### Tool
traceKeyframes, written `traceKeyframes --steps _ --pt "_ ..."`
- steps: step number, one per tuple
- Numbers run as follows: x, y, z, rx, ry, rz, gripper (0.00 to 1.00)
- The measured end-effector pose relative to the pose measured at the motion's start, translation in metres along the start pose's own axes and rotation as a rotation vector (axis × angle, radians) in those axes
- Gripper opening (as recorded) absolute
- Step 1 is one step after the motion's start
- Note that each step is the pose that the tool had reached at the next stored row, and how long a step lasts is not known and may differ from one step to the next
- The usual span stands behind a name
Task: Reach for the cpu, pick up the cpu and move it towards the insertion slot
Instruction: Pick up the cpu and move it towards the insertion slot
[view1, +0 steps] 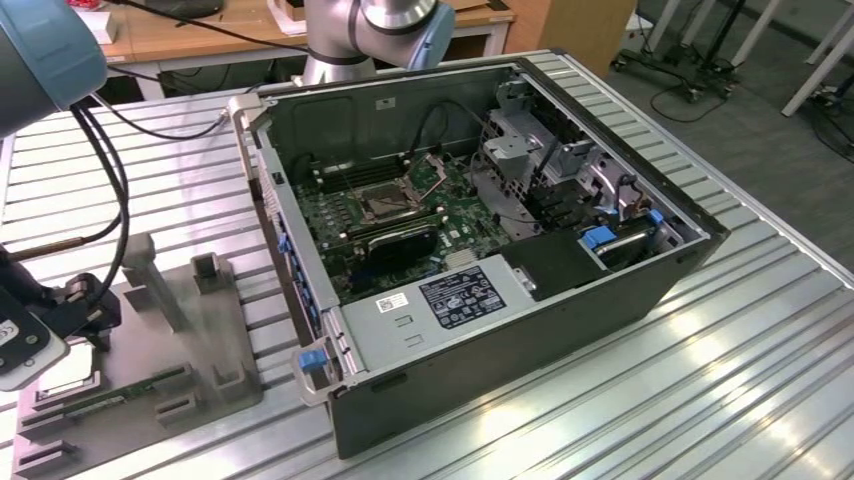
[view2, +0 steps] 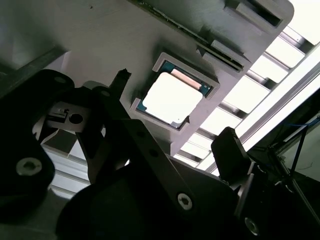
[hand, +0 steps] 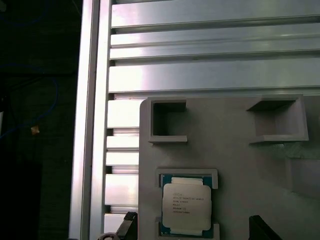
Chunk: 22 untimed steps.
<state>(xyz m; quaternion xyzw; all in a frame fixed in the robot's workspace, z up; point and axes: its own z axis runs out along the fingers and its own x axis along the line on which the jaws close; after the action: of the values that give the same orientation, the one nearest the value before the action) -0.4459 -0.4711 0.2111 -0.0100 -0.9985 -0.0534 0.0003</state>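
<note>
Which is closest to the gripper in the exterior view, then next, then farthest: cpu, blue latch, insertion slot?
1. cpu, just below the gripper, in the grey holder.
2. blue latch, on the case's corner beside the holder.
3. insertion slot, inside the case.

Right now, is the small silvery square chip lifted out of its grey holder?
No, the chip lies seated in the grey holder, fingers apart beside it.

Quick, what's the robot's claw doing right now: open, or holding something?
Gripper: open, holding nothing; in the second wrist view the cpu lies between its spread fingers.
</note>
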Motion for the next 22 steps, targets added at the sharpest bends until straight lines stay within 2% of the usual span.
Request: traceKeyframes --steps 4,10,15,20,22 --pt "0.0 -0.0003 0.003 0.0 0.0 0.0 0.93" --pt "0.0 0.0006 0.0155 0.0002 0.0022 0.006 0.93" --pt "0.0001 0.0052 0.0242 0.011 0.0043 0.007 0.93" --pt "0.0002 0.0061 0.0329 0.0131 0.009 0.013 0.93" --pt "0.0002 0.006 0.034 0.0132 0.0095 0.018 0.92"
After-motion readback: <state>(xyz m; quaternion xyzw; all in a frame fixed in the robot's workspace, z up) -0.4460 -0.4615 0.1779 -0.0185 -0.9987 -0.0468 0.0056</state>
